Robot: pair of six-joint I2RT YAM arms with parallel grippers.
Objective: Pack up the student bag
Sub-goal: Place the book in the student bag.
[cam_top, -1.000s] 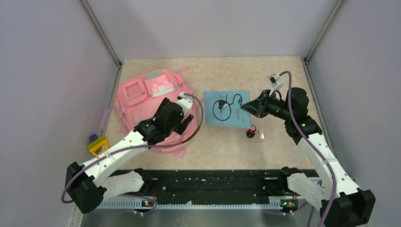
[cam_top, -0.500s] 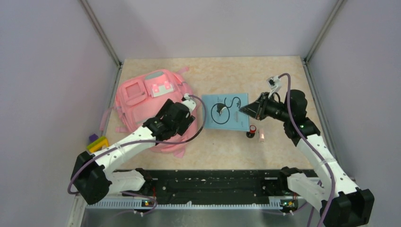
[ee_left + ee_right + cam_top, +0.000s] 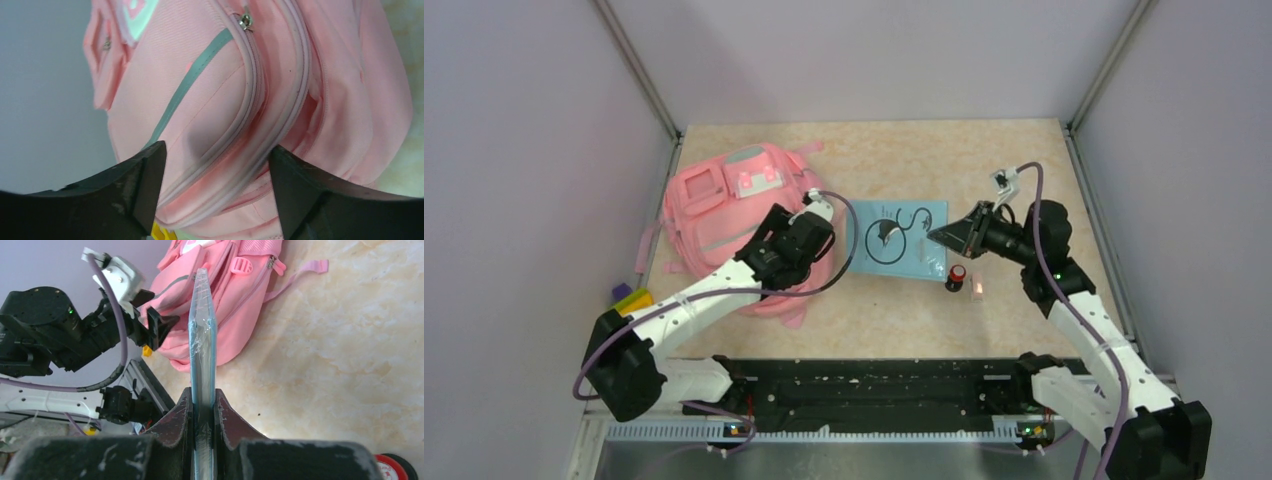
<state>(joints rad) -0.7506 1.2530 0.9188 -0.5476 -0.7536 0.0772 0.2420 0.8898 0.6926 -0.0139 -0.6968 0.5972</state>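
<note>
Right gripper [image 3: 202, 396] pinches book [image 3: 202, 330] edge-on, left gripper [image 3: 216, 150] spread over bag [image 3: 200, 100]; zip looks open, but book may jam.

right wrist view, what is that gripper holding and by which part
The right gripper is clamped on the thin light-blue booklet, gripping it by the edge nearest the wrist camera.

Left arm [image 3: 694, 300] hides part of the student bag [image 3: 714, 200]; red-capped item [image 3: 957, 272] too small to identify.
</note>
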